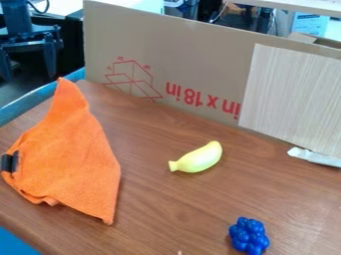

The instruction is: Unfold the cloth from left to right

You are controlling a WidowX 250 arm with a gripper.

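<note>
Wood-grain tabletop (156, 209): backed by cardboard panel (193, 55).
Gripper (29, 75): held beyond tabletop's edge, fingers parted.
Orange cloth (70, 157): seen below gripper.
Gap: bounded by cloth, toy banana (199, 159).

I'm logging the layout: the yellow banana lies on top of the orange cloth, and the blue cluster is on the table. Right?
Not quite: the yellow banana lies on the table, apart from the orange cloth, as the camera view shows. The blue cluster is indeed on the table.
</note>
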